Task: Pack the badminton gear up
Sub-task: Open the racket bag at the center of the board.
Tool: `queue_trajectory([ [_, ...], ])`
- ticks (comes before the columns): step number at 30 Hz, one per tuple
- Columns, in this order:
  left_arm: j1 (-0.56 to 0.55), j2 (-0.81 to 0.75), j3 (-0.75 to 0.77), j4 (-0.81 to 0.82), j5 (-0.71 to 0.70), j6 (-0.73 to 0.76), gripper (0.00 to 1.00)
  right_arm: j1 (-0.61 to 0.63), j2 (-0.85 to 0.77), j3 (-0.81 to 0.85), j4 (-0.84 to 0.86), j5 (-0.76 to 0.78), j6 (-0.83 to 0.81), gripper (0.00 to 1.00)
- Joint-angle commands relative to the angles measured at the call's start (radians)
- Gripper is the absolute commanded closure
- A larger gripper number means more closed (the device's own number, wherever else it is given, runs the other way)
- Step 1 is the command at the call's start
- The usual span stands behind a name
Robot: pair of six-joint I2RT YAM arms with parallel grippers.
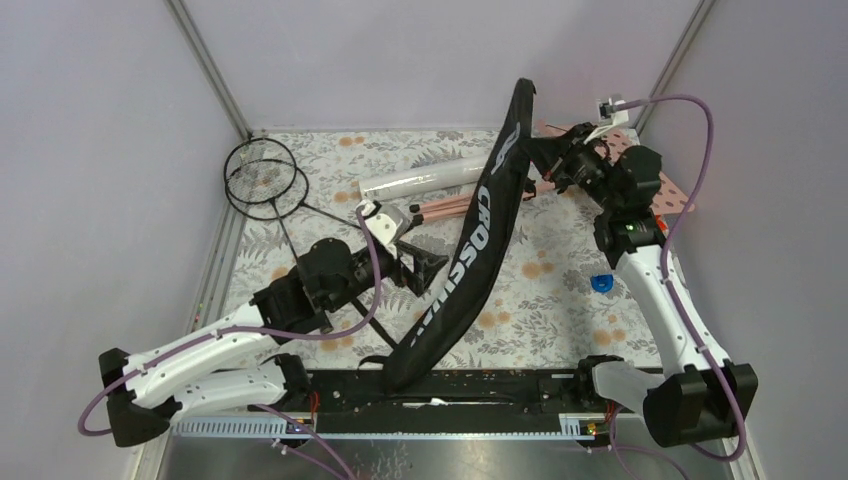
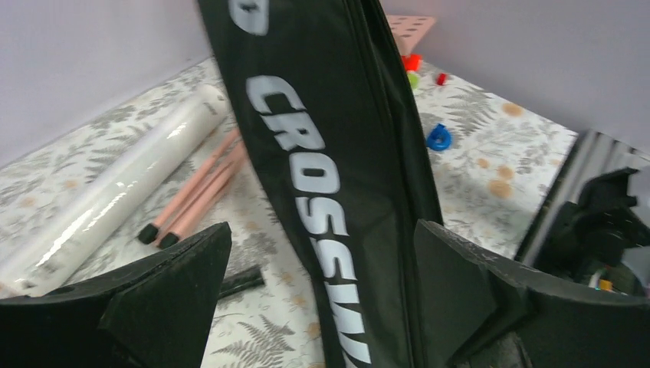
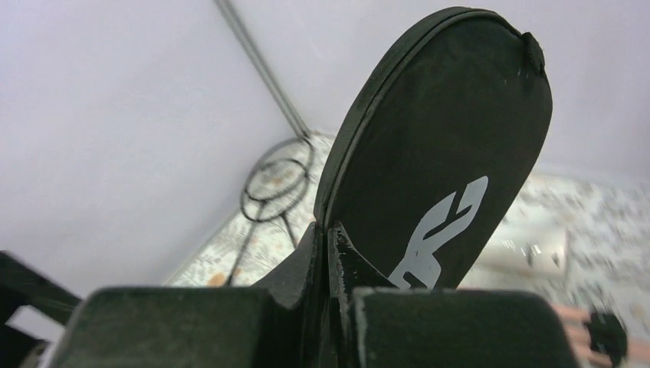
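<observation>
The black CROSSWAY bag point(image 1: 470, 250) is lifted at its wide end and slants from the back right down to the front edge. My right gripper point(image 1: 548, 165) is shut on the bag's edge near that raised end; in the right wrist view its jaws point(image 3: 328, 230) pinch the seam of the bag point(image 3: 444, 130). My left gripper point(image 1: 425, 265) stands open beside the bag's middle. In the left wrist view nothing is gripped between its spread fingers point(image 2: 322, 226), and the bag point(image 2: 329, 153) runs just beyond them. Two thin black rackets point(image 1: 262, 175) lie at the back left. The white tube point(image 1: 425, 180) lies behind the bag.
Pink tripod legs point(image 1: 455, 207) lie by the tube, and the pink perforated plate point(image 1: 680, 200) sits under the right arm. A blue block point(image 1: 600, 283) lies right of the bag, with more small blocks point(image 2: 412, 63) farther back. Walls close in on three sides.
</observation>
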Motion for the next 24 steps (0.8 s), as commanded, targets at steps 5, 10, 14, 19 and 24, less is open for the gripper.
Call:
queue_trajectory([
  [5, 0.026, 0.053, 0.006, 0.155, 0.182, -0.068, 0.01, -0.008, -0.018, 0.156, 0.363, -0.257, 0.270, 1.00],
  [10, 0.037, 0.146, 0.128, 0.161, 0.189, -0.097, 0.01, 0.003, 0.009, 0.218, 0.394, -0.285, 0.370, 1.00],
  [14, 0.037, 0.219, 0.234, 0.172, 0.078, -0.087, 0.01, 0.039, -0.032, 0.221, 0.206, -0.206, 0.203, 1.00],
  [19, 0.036, 0.322, 0.358, 0.155, 0.049, -0.058, 0.01, 0.072, -0.056, 0.222, 0.074, -0.085, 0.103, 1.00],
  [24, 0.033, 0.417, 0.462, 0.124, -0.051, -0.033, 0.01, 0.108, -0.046, 0.247, 0.010, -0.038, 0.049, 1.00],
])
